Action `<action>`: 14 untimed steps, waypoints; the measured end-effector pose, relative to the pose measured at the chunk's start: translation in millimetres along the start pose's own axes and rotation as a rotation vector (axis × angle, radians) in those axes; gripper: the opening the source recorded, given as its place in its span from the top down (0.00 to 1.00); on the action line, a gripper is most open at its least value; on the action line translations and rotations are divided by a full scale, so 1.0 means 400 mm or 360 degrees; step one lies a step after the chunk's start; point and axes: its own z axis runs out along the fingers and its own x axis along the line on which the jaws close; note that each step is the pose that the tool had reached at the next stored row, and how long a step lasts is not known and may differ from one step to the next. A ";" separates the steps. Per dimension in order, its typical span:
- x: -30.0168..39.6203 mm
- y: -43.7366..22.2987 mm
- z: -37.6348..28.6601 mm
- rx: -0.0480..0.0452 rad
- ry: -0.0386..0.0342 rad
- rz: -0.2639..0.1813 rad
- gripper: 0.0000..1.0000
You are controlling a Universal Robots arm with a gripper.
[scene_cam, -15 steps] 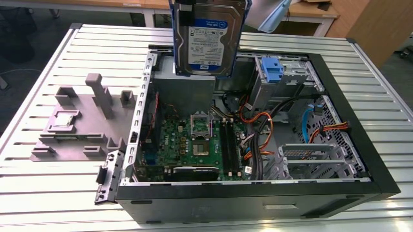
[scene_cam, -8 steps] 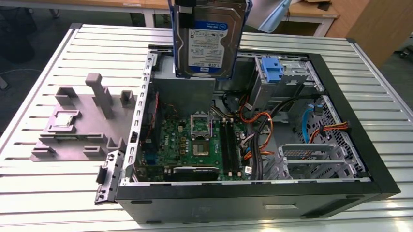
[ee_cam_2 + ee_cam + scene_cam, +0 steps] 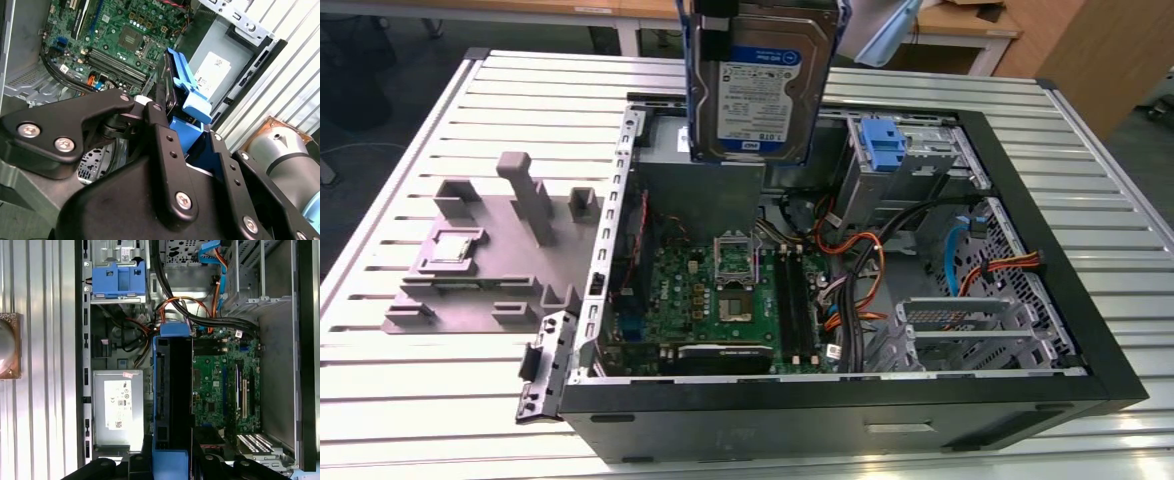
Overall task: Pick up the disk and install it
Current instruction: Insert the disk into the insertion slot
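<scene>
So the disk (image 3: pixel 758 90) is up in the air, standing on end, clear of everything under it. Its white-and-blue label faces the exterior camera. In that view it hangs over the far side of the open computer case (image 3: pixel 854 420), and its upper end runs off the picture. In the first wrist view I see the disk (image 3: pixel 172 400) edge-on, a dark slab with blue rails down its sides.

My gripper (image 3: pixel 182 132) is clamped on it. The black fingers (image 3: pixel 159 140) sit on either side of the blue rails, so the jaws are closed on the disk.

Down inside the case, the green board (image 3: pixel 720 290) lies flat on the floor. In the first wrist view a grey box (image 3: pixel 117 410) with a white sticker sits on one side of the disk's line and the board sits on the other. A blue latch piece (image 3: pixel 887 150) stands at the metal drive cage, with orange cables (image 3: pixel 867 250) looping near it.

The case lies on its side on a slatted metal table (image 3: pixel 454 380). A grey plastic block (image 3: pixel 494 250) with upright posts sits on the table just beside the case, on the exterior view's left.
</scene>
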 end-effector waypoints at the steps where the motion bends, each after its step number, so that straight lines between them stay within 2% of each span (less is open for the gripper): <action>1: 0.000 0.005 0.000 0.0000 0.0000 0.0000 0.63; 7: -0.005 0.014 0.000 0.0000 0.0000 0.0000 0.63; 14: -0.041 0.015 -0.001 0.0000 0.0000 0.0000 0.63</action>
